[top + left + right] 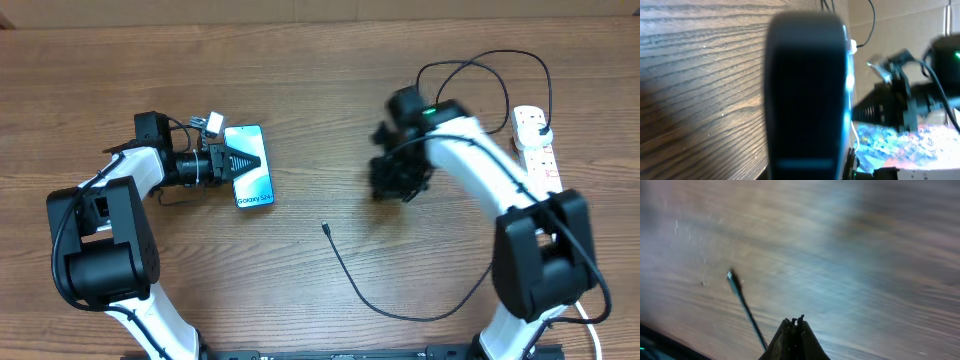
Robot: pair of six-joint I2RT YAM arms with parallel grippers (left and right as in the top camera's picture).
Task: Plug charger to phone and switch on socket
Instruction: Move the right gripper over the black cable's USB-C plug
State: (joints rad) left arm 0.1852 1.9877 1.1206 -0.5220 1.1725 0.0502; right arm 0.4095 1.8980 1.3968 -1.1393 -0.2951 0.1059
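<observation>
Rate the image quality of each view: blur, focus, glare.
Overhead: evenly lit and sharp, phone text readable. Left wrist: dark close shape out of focus, table grain crisp. Right wrist: heavy motion blur, bluish sheen, charger tip soft.

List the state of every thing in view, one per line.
phone, screen lit, gripped at its edge.
charger, connector loose on table, not in phone.
socket, switches too small to read.
left tool, shut on phone.
right tool, shut, empty.
</observation>
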